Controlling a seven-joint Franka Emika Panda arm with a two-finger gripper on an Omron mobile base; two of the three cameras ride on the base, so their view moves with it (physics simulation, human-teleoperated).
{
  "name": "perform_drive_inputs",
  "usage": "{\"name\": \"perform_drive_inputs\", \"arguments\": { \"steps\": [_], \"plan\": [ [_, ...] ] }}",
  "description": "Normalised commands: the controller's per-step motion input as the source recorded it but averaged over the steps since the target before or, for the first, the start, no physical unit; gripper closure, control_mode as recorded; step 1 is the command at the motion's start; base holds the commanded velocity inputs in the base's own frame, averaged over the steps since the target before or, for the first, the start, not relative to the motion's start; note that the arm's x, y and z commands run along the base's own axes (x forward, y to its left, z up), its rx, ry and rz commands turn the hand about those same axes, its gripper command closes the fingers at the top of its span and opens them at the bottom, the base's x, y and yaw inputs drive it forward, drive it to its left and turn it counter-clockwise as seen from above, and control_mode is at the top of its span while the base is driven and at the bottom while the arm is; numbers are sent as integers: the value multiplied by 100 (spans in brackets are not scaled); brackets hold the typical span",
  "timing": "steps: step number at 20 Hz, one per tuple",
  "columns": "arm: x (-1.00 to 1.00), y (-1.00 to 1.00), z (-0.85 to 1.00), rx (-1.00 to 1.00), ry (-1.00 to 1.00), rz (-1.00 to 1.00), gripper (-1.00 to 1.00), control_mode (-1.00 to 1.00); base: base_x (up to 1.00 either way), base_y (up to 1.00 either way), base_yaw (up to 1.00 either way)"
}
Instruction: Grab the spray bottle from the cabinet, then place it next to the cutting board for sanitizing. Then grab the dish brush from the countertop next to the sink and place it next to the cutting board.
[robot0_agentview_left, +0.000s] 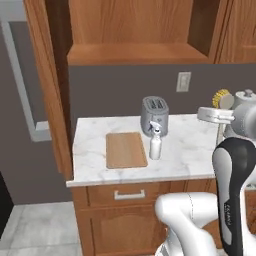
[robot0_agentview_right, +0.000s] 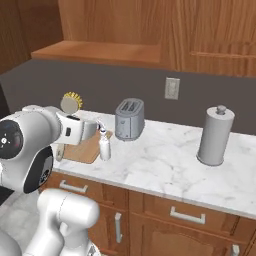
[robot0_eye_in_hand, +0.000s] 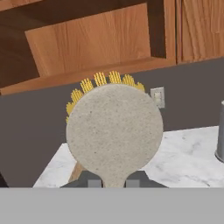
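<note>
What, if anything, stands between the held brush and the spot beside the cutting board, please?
Nothing visible does. The tool holds the brush in the air above the counter, near the board and spray bottle.

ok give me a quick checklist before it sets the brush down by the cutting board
1. Brush held: ok. The gripper is shut on the dish brush, head up, above the countertop.
2. Spray bottle already placed: ok. The spray bottle stands upright just right of the cutting board.
3. Free spot beside the board: ok. Bare marble shows in front of the board and the bottle.
4. Obstacles near the drop: ok. The toaster stands behind the bottle, clear of the free spot.
5. Gripper over the target: cannot tell. From the right base view the brush hangs near the board's end, but its height over it is unclear.
</note>
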Motion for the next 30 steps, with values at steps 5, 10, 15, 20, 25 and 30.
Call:
{"name": "perform_drive_inputs", "arguments": {
  "steps": [5, 10, 15, 20, 25, 30],
  "plan": [
    [0, 0, 0, 0, 0, 0, 100, 100, 50, 68, 4],
    [0, 0, 0, 0, 0, 0, 100, 100, 4, 100, 0],
    [0, 0, 0, 0, 0, 0, 100, 100, 51, 16, 0],
    [0, 0, 0, 0, 0, 0, 100, 100, 1, -95, 4],
    [0, 0, 0, 0, 0, 0, 100, 100, 19, -9, 7],
    [0, 0, 0, 0, 0, 0, 100, 100, 29, 44, 8]
  ]
}}
